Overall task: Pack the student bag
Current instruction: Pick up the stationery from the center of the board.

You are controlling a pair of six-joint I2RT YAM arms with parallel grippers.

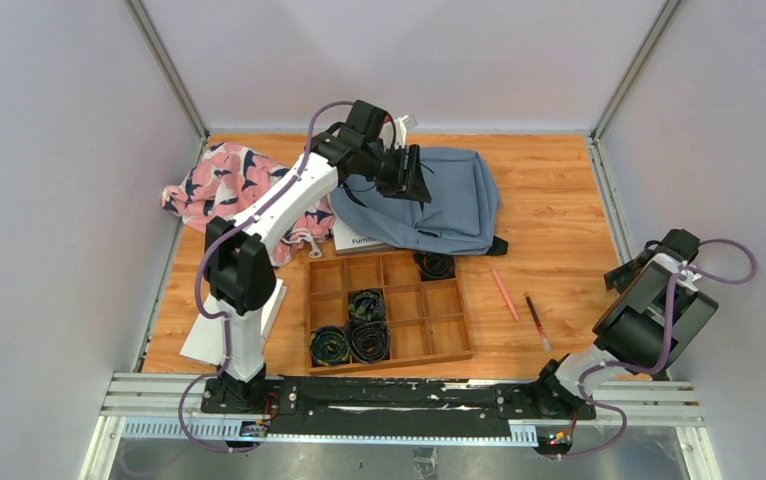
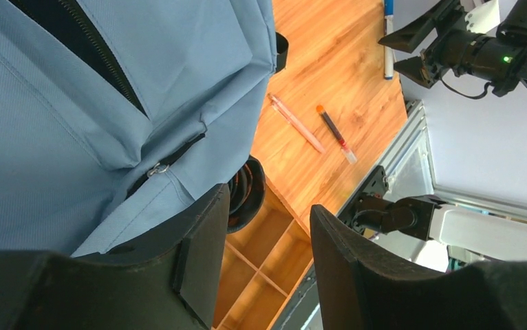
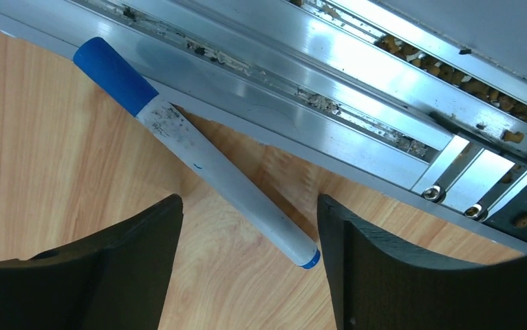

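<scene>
We see our left tool (image 2: 267, 220) spread by the student bag (image 2: 75, 124), right tool (image 3: 248, 206) spread too — over a blue-capped marker (image 3: 199, 155) at the counter (image 3: 40, 172) edge

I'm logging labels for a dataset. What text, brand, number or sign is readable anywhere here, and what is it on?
"Fu...": dark print on the white sheet sticking out from under the student bag. Only the first letters can be read; the rest is too small.
Marker: scuffed barrel, no legible print.
Pink pen and dark pen: nothing legible.
</scene>
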